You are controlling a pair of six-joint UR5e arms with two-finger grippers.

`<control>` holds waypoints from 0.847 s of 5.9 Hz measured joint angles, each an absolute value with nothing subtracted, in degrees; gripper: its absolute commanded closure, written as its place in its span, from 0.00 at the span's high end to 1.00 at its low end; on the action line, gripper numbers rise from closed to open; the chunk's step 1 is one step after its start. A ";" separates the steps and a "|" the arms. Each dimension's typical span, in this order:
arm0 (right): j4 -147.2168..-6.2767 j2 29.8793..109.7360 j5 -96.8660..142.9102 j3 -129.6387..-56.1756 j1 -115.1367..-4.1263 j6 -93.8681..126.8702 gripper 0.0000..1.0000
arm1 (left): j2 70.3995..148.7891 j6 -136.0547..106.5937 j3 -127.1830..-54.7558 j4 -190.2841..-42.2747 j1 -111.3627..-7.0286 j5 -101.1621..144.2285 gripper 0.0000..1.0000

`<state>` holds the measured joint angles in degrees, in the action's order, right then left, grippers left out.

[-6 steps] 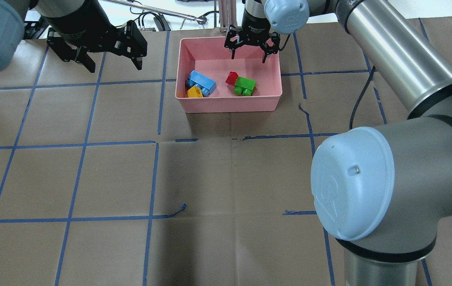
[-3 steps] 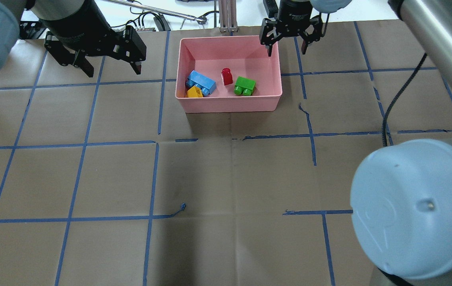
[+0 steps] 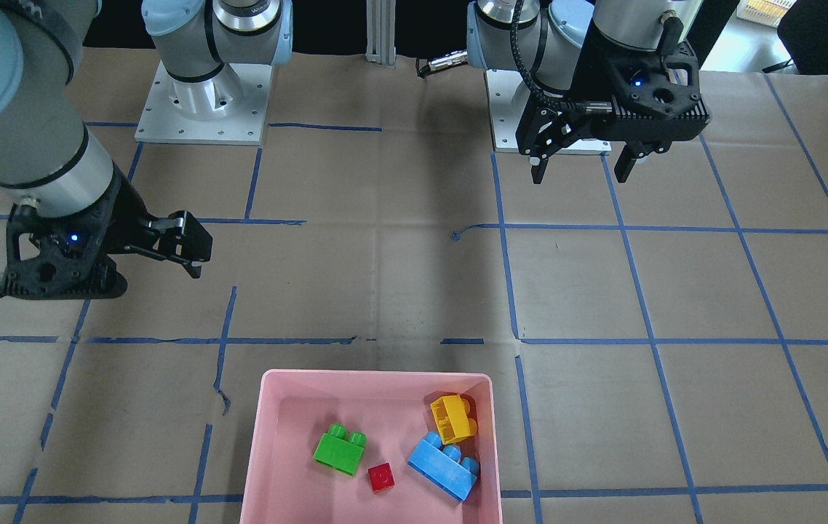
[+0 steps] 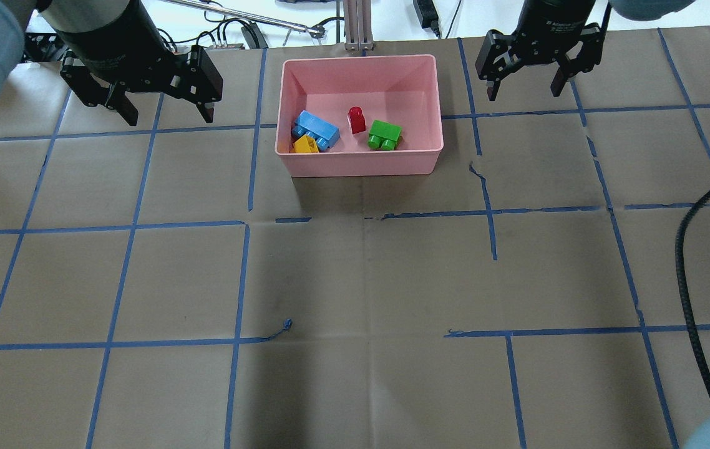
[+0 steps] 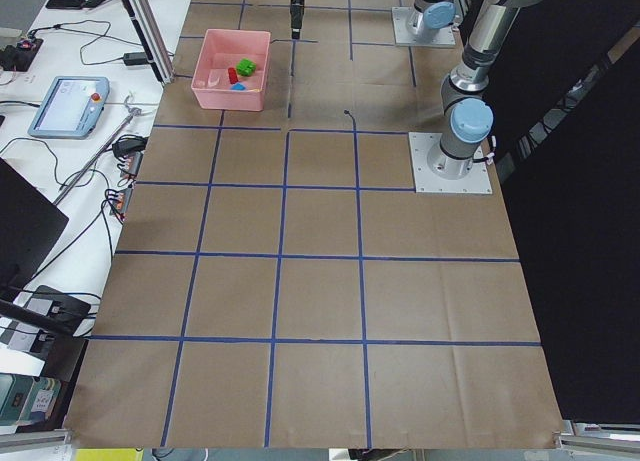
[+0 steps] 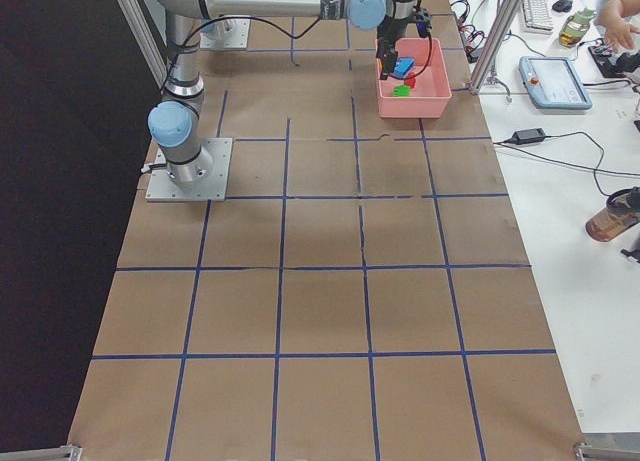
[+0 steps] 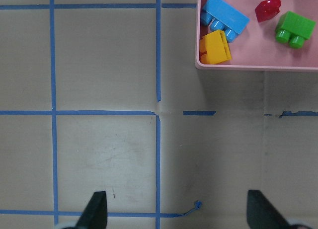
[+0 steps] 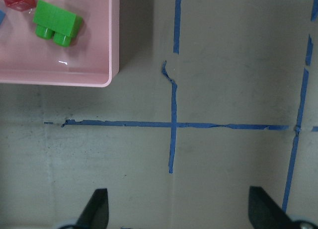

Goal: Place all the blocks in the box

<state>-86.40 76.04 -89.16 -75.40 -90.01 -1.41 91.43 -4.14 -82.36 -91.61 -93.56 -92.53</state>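
The green block (image 4: 385, 133), blue block (image 4: 317, 127), yellow block (image 4: 305, 145) and red block (image 4: 356, 118) all lie inside the box (image 4: 360, 163). With seemingly none remaining on the worktop (image 4: 355, 280), the left jaws and right jaws hang spread and empty, clear of it on either side

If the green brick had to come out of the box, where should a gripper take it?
Probably from straight above, pinching the green brick across its two flat short ends. It lies on its side with its studs pointing sideways, and there are gaps to the red brick and the box wall.

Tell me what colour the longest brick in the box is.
Blue, clearest in the left wrist view.
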 measured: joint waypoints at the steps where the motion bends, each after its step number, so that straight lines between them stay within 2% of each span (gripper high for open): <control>1: -84.73 78.55 -89.11 -75.70 -90.29 0.01 1.00 | 91.36 -4.13 -82.25 -91.89 -93.53 -92.66 1.00; 5: -83.91 79.11 -89.06 -77.12 -90.87 1.27 0.99 | 91.23 -4.09 -81.98 -92.71 -93.52 -92.88 1.00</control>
